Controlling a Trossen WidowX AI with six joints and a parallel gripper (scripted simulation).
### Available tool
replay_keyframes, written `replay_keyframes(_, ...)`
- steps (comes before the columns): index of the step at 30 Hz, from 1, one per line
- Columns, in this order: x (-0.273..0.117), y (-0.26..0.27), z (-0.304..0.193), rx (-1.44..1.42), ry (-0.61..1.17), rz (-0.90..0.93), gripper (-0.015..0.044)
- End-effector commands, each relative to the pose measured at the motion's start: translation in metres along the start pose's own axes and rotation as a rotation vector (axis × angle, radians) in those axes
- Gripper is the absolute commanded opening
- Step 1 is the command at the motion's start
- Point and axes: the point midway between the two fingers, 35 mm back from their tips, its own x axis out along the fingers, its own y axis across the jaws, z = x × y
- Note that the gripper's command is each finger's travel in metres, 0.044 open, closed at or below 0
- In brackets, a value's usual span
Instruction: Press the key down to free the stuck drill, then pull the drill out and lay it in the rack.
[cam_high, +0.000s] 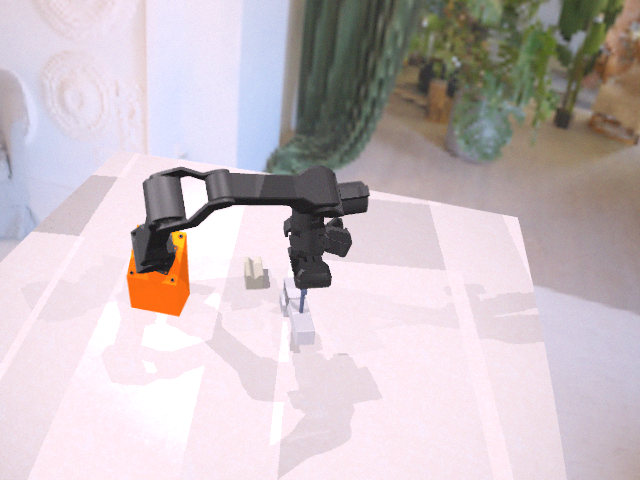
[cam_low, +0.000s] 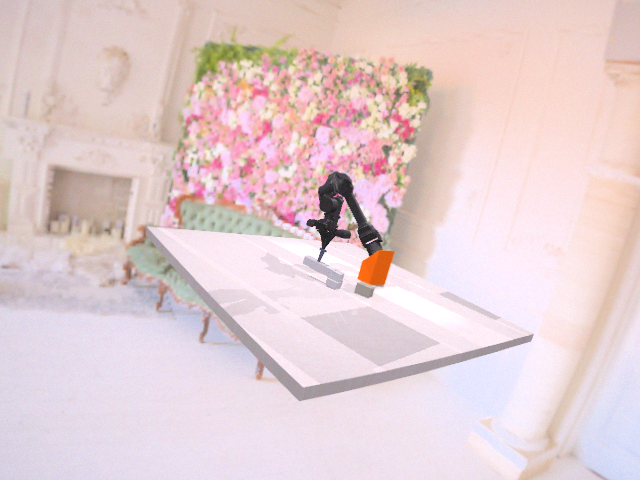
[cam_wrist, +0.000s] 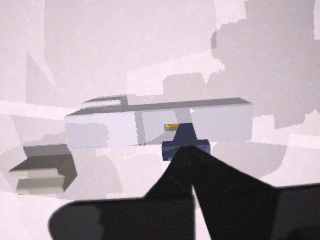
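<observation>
The dark blue key (cam_high: 301, 302) (cam_low: 321, 255) (cam_wrist: 186, 134), with a crosswise head, stands upright at the long pale block (cam_high: 303, 333) (cam_low: 330, 273) (cam_wrist: 222, 122). My gripper (cam_low: 323, 246) (cam_wrist: 186, 152) is shut, its fingertips together at the top of the key's head; nothing shows clamped between them. A small yellow piece (cam_wrist: 171, 126) shows in the block beside the key; I cannot tell whether it belongs to the drill. No other part of the drill can be made out. The beige grooved rack (cam_high: 254, 273) (cam_low: 364, 290) (cam_wrist: 40, 175) stands a little apart from the block.
The orange arm base (cam_high: 160, 294) (cam_low: 376, 268) stands beyond the rack from the block. A low pale part (cam_high: 284, 302) (cam_wrist: 105, 102) sits along the block's side near its rack end. Shadows of the arm fall across the table (cam_high: 413, 444) (cam_low: 330, 372).
</observation>
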Motion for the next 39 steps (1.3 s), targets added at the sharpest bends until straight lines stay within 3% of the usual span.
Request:
replay_keyframes(1, 0.011, -0.003, -0.006, -0.001, 0.031, -0.004, 0.0000)
replay_keyframes(39, 0.022, -0.004, -0.009, -0.001, 0.031, -0.004, 0.0000)
